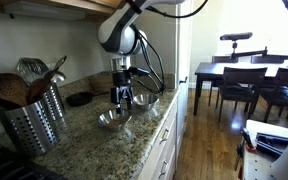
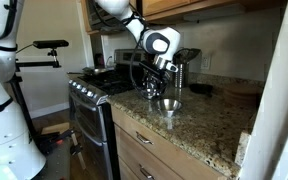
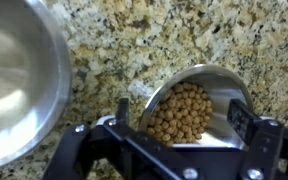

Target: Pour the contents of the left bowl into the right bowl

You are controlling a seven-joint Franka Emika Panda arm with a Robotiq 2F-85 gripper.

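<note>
A: Nearest to the wrist camera are the fingers [image 3: 122,112], I think. How do they stand?

B: They are spread as wide as they go, and they hold nothing. The left bowl [image 3: 224,95] lies under them, with one finger toward each side of its rim. I cannot tell if they touch the steel.

A: Why just there?

B: My judgement is that they are lined up to take this bowl. It is the one with the load: small round brown pellets [image 3: 179,115] that cover one side of the bottom and leave bare steel on the other. Before any pouring it must be gripped, lifted and tipped.

A: And the right bowl [image 3: 14,80]?

B: It is just beside the left bowl, empty, mouth up, on the same speckled stone bench [image 3: 134,40]. So close is sensible (a short carry means less chance to spill).

A: Is anything else around?

B: In an exterior view a perforated steel utensil holder [image 1: 29,118] with wooden spoons [image 1: 9,88] stands well apart from the left bowl. A dark flat dish [image 1: 79,98] lies farther from it, toward the wall. Both look out of the way. The left bowl sits near the front edge of the bench, so a careless tip could send pellets down to the floor [image 1: 209,150].
</note>
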